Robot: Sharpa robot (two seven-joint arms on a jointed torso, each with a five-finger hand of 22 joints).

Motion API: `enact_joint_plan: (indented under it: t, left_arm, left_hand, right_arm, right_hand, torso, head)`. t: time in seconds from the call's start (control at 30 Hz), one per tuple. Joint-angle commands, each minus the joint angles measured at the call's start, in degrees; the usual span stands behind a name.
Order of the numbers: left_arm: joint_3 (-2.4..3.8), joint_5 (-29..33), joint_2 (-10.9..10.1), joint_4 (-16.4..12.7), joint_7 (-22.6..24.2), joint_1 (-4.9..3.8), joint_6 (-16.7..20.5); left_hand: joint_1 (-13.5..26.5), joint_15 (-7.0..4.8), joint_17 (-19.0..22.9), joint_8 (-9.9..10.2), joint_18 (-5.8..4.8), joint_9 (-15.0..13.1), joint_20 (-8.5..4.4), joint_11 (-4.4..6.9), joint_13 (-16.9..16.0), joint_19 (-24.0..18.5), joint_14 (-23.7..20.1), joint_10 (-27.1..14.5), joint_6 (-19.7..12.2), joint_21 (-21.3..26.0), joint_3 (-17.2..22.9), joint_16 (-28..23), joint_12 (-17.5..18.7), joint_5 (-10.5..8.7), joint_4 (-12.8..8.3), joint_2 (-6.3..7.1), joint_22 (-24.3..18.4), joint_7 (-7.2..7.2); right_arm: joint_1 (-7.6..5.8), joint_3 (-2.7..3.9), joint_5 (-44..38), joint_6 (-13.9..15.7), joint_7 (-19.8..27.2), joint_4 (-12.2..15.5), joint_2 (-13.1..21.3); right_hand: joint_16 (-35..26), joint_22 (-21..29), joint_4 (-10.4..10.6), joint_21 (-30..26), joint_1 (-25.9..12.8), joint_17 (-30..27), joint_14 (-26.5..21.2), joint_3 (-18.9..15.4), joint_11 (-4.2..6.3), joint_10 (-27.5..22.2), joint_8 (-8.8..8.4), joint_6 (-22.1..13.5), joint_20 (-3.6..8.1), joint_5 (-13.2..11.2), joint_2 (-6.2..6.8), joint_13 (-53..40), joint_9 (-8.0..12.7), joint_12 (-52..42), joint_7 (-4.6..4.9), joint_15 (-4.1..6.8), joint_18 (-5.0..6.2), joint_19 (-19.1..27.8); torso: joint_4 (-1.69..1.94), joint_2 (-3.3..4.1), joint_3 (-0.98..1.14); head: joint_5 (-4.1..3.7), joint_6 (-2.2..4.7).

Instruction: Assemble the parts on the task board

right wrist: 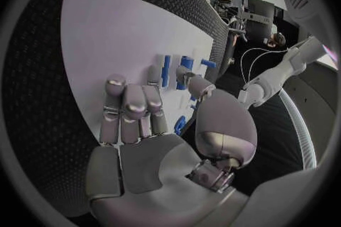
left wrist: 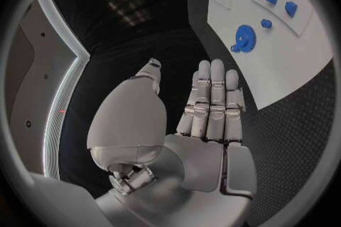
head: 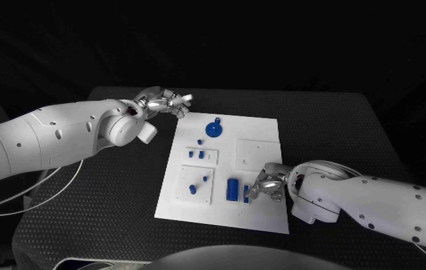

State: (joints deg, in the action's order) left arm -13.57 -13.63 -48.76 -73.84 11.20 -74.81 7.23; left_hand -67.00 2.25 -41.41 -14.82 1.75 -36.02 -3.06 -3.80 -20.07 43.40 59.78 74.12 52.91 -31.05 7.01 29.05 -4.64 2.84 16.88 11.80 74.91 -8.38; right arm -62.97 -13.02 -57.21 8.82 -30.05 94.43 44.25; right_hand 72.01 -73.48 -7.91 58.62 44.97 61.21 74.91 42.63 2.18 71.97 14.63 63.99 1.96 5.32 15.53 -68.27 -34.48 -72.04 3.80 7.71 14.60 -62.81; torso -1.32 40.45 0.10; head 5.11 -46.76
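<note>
Head view: the white board [head: 262,136] lies in the middle of the black table [head: 116,214], running from upper centre down toward the lower middle. The left hand [head: 165,103] hovers just off the board's upper left corner, over bare table; its fingers look loosely spread, but they are small here and nothing can be seen in them. A round blue gear [head: 214,128] sits near the board's top. Small blue blocks [head: 201,154] lie left of centre, a blue peg [head: 192,189] lower left, and a longer blue piece [head: 233,188] near the lower middle. The right hand [head: 269,184] is over the board's lower right part, just beside that longer piece; its fingers cover what is under them, so contact cannot be told.

Left wrist view: the left hand [left wrist: 206,119] is flat, fingers straight and side by side, thumb apart, holding nothing. The board [left wrist: 284,62] fills the upper right, with the gear [left wrist: 245,38] and two blocks [left wrist: 281,1].

Right wrist view: the right hand [right wrist: 142,125] is partly curled, palm bare, above the board [right wrist: 107,34]. Blue pieces [right wrist: 176,68] lie beyond the fingertips, partly hidden by the thumb.
</note>
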Motion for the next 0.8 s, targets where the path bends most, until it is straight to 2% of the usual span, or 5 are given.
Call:
enact_joint_plan:
  t: [0.03, 0.33, 0.43, 0.47, 0.8]
  left_arm:
    - [0.03, -0.2, 0.2, 0.1, 0.6, -0.04, -0.5]
    - [0.02, 2.6, 1.5, 1.9, 3.3, -0.01, 2.7]
    - [0.02, 3.9, 2.5, 3.1, 4.4, 0.02, 3.5]
    - [0.03, 4.4, 2.9, 3.5, 4.7, 0.02, 3.6]
    - [0.40, 11.7, 9.1, 12.9, 9.7, 0.47, 5.3]
  left_hand:
    - [-0.5, 0.26, -0.1, -0.2, 0.85, 0.1, -0.08, 0.09, 0.1, -0.1, 0.3, 0.4, 0.0, 0.2, -0.5, -0.3, 0.3, -0.02, -0.1, -0.08, 1.2, 0.33]
    - [-1.5, 0.15, -0.2, -0.2, 0.90, 0.2, -0.16, 0.10, 0.1, 0.0, 0.6, 0.4, 0.0, 0.2, -1.1, -0.2, 0.3, 0.00, -0.2, -0.59, 1.2, 0.33]
    - [-3.5, 0.10, -0.3, -0.1, 0.78, 0.3, -0.20, 0.00, 0.1, 0.1, 0.7, 0.2, 0.0, 0.3, -2.8, -0.3, 0.4, 0.01, -0.1, -1.74, 1.2, 0.28]
    - [-4.1, 0.15, -0.2, -0.1, 0.75, 0.3, -0.19, -0.03, 0.2, 0.1, 0.6, 0.2, -0.1, 0.3, -3.3, -0.4, 0.4, 0.02, -0.1, -2.13, 1.2, 0.28]
    - [-11.6, 1.18, 1.5, 0.4, 1.15, 1.2, 0.68, -0.94, 1.6, 0.0, -1.4, -2.9, -0.3, 0.8, -7.1, -4.0, 1.0, 0.12, -0.3, -5.92, 1.2, 0.61]
  right_arm:
    - [0.04, -0.01, -0.6, 0.2, 2.6, -0.1, 0.9]
    - [-2.73, 1.21, 4.9, 3.1, 12.6, -2.5, 3.3]
    - [-4.25, 2.09, 9.7, 4.2, 18.7, -6.3, 3.0]
    - [-4.51, 2.64, 11.5, 4.3, 21.1, -7.8, 2.7]
    - [-5.93, 7.20, 28.3, 0.4, 36.8, -29.4, -4.0]
  right_hand:
    - [-0.4, 0.0, -0.1, 0.2, 0.4, 0.0, -0.1, -0.7, 0.09, -0.3, 0.30, -0.3, 0.26, 0.2, 0.28, 0.2, 0.0, 0.4, 0.19, 0.29, 0.40, 0.2]
    - [-0.7, 0.2, -0.6, -0.3, -0.1, 0.2, -0.9, -5.3, -1.04, -1.9, -1.13, -3.8, -0.09, 3.1, 0.13, 1.0, 0.3, 1.2, 1.38, -0.55, 0.40, 1.0]
    - [-0.6, 0.1, -1.4, -0.4, -0.6, 0.4, -1.4, -8.5, -1.43, -2.9, -1.35, -5.0, -0.26, 9.3, -1.66, 1.3, 0.1, 1.5, 1.54, -0.87, 0.40, 1.5]
    - [-0.6, -0.1, -3.9, -0.4, -1.2, 0.5, -1.8, -12.6, -1.35, -3.5, -1.19, -5.2, -0.42, 13.2, -3.74, 1.4, -0.2, 1.6, 1.53, -1.21, 0.40, 2.2]
    - [-5.9, 1.0, -8.3, -4.3, 4.1, -2.0, -7.0, -15.7, -2.26, -10.5, -2.29, -7.9, -2.50, 12.3, -7.70, 7.5, 0.1, 9.4, 2.76, -1.81, -0.18, 7.8]
  torso:
    - [-0.03, -0.07, 0.03]
    - [-0.10, -0.50, 0.17]
    - [-0.32, -1.01, 0.34]
    - [-0.40, -1.27, 0.39]
    - [-0.85, -3.64, 0.57]
  head:
    - [-0.09, 0.37]
    - [-0.85, 3.11]
    - [-1.33, 5.62]
    - [-1.47, 6.33]
    - [-2.38, 13.39]
